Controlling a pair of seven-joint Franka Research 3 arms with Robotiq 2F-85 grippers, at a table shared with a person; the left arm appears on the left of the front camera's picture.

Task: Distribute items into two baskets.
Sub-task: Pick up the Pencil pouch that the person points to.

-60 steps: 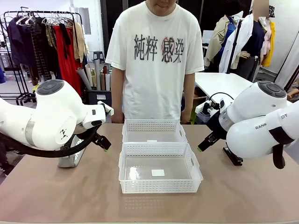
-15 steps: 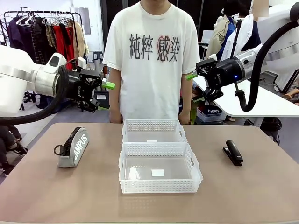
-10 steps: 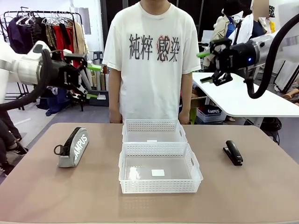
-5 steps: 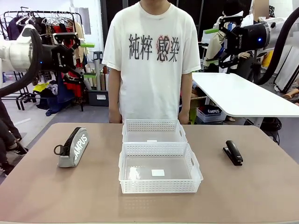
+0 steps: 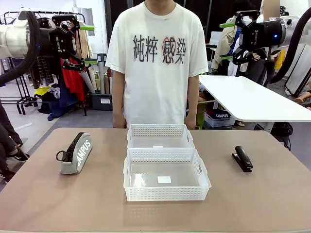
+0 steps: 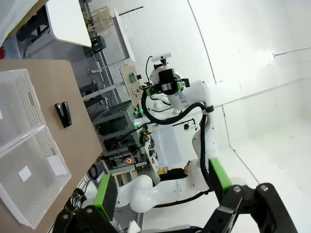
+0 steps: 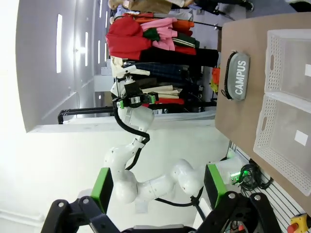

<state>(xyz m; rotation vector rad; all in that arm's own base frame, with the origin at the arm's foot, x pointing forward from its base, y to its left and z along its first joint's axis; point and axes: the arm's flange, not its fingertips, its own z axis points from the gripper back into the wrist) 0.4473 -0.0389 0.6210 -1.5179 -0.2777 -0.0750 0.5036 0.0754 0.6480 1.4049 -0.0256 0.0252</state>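
Note:
A grey "CAMPUS" pouch (image 5: 76,153) lies on the left of the brown table, and it also appears in the right wrist view (image 7: 238,75). On the right of the table sits a black stapler (image 5: 242,158) (image 6: 63,114). Two white lattice baskets stand in the middle, one near (image 5: 165,194) and one far (image 5: 160,130), both without items. My left gripper (image 5: 88,44) (image 6: 163,187) hangs open high at upper left. My right gripper (image 5: 226,41) (image 7: 158,188) hangs open high at upper right. Both are far above the table and hold nothing.
A person in a white T-shirt (image 5: 160,63) stands at the far edge behind the baskets, arms down. A white side table (image 5: 243,99) is beyond the right corner, and a clothes rack (image 5: 29,58) stands at the back left. The table has bare surface around the baskets.
Both arms have lifted higher and drawn outward from the middle, grippers still open. Pouch, stapler and baskets have not moved.

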